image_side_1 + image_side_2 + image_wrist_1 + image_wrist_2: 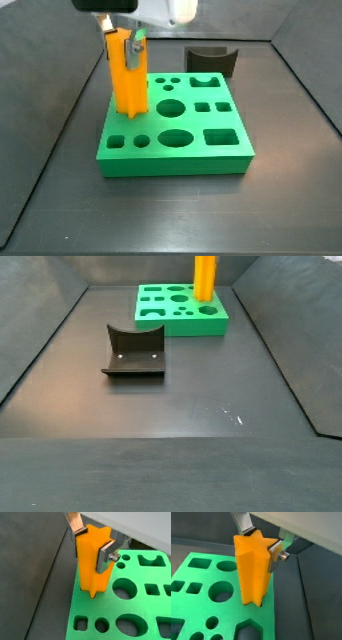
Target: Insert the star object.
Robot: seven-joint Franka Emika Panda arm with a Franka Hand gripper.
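Orange-yellow and upright, the star object (128, 85) stands with its lower end on the green block (201, 145), at the block's edge. We see our pincer (92, 543) clamped on its upper part. Behind the block, the dark fixture (210, 60) rests on the desk (174, 215).

The two-finger parallel-jaw gripper (92, 543) carries flat silver metal finger plates (105, 556); in both wrist views one plate bears a small round silver screw head (284, 556) on its outer side. The opposite plate (242, 523) appears narrower with a copper-tinted reflection. Above the plates, a pale grey-white smooth housing (133, 524) fills the frame corner in both wrist views. In a side view, the gripper body (154, 9) reads as white casing with a dark section above.
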